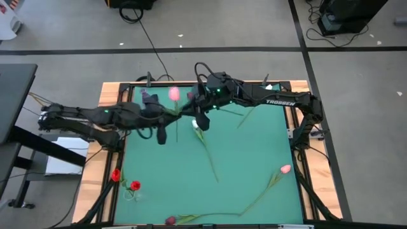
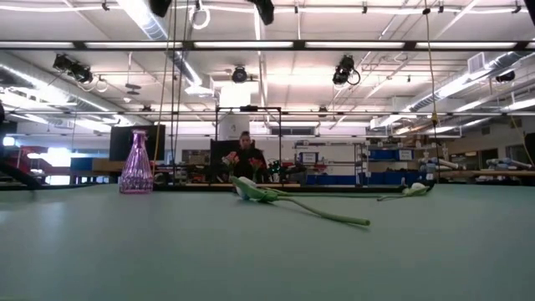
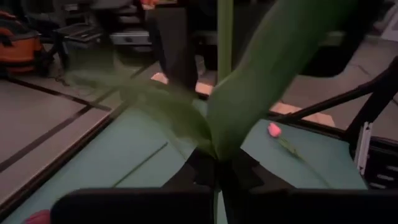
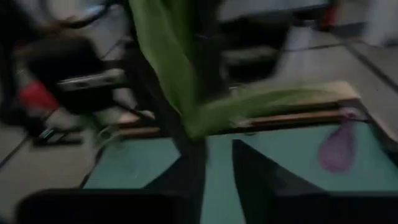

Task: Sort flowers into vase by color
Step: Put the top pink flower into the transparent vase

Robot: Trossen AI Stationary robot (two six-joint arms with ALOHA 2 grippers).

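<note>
The pink tulip (image 1: 173, 94) is held above the table's far middle, and its green leaves (image 3: 249, 93) fill the left wrist view. My left gripper (image 3: 219, 171) is shut on it. My right gripper (image 4: 214, 155) stands open right beside it, and the leaves (image 4: 168, 62) rise just past its fingers; I cannot tell whether they touch. A purple glass vase (image 2: 136, 163) stands on the mat. Flat on the mat lie a white tulip (image 1: 197, 125) and another pink one (image 1: 284, 169). My left gripper pinches the pink tulip's stem between its two fingers, where the leaves branch off (image 3: 217, 155). The stem (image 3: 224, 37) and leaves stand out beyond the fingers. The tulip is lifted clear of the mat.
Two red tulips (image 1: 125, 180) stand at the mat's near left corner. A dark red one (image 1: 170, 221) lies at the near edge. A bare stem (image 1: 248, 114) lies under the right arm. A wooden frame (image 1: 108, 95) borders the mat. A person (image 2: 244, 155) sits beyond the table.
</note>
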